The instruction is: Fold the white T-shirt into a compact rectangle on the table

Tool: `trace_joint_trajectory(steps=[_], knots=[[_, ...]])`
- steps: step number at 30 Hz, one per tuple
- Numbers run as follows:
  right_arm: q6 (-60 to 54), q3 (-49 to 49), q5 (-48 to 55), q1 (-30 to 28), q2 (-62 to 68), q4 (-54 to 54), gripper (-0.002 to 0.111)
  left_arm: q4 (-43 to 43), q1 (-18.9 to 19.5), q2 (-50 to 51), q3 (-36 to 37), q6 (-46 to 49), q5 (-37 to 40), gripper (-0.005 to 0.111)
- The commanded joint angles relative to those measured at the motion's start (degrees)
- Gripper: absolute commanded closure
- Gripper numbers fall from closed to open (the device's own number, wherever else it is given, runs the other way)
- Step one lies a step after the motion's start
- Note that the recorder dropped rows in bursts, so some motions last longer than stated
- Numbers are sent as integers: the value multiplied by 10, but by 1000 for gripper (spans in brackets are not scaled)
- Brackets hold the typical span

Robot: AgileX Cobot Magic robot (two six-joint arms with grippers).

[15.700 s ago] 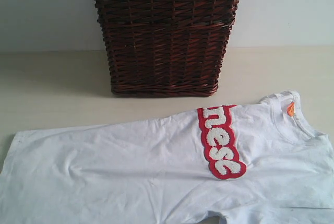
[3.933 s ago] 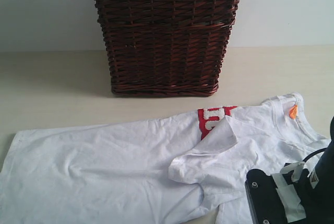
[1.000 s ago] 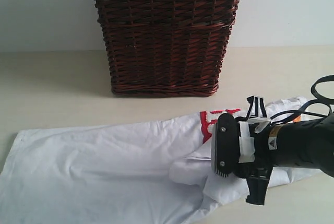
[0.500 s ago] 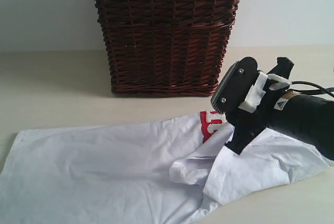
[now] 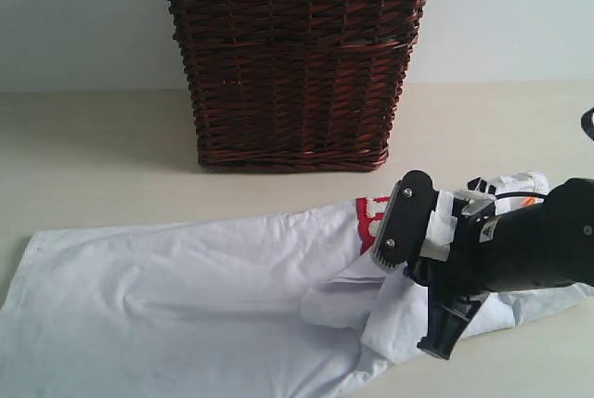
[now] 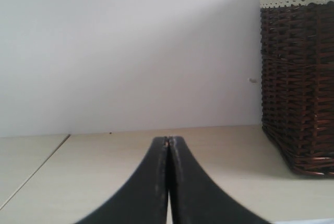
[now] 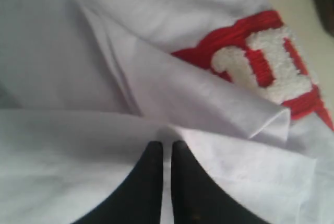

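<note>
Pinching seems to be the step in hand. The right gripper point(image 7: 162, 144) has its two black fingers drawn almost together, with only a thin sliver of white cloth showing between them, so I judge it nipped onto a layer of the white T-shirt point(image 5: 186, 287). The shirt lies on the table point(image 5: 93, 157) directly under that gripper, and most of its body stretches away flat to the gripper's far side. Just ahead of the fingertips a folded flap point(image 7: 198, 98) lies over the chest. The red band point(image 7: 261, 72) peeks out beyond the flap. The wicker basket point(image 5: 292, 64) stands farther off, apart from the cloth.

The left gripper point(image 6: 168, 139) is pressed fully together on nothing, hanging above bare tabletop with the basket off to one side of it.

The risks come from the cloth itself.
- **Slipping or over-gripping:** thin cotton held by so slight a bite may slip free on the lift, or the fingers may have caught more layers than intended.
- **Dragging:** nothing pins the rest of the shirt, so a pull could drag the whole garment.
- **Spoiling the fold:** the same pull could tug open the flap ahead or lay the next fold crooked.
</note>
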Motion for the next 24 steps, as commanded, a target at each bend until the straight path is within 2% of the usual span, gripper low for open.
trace_joint_trajectory(steps=[1, 6, 11, 14, 20, 24], knots=[[9, -4, -51, -2, 45, 1, 104, -4, 1, -3, 0, -3, 0, 107], [26, -4, -40, -2, 73, 3, 104, -4, 1, -3, 0, -3, 0, 107], [11, -4, 101, -2, 58, -10, 105, -4, 1, -3, 0, -3, 0, 107], [-6, -4, 143, -2, 44, -12, 106, -4, 1, -3, 0, -3, 0, 107], [-6, -4, 82, -2, 4, -12, 105, -4, 1, -3, 0, -3, 0, 107], [-4, -4, 46, -2, -50, -12, 95, -4, 1, -3, 0, -3, 0, 107]])
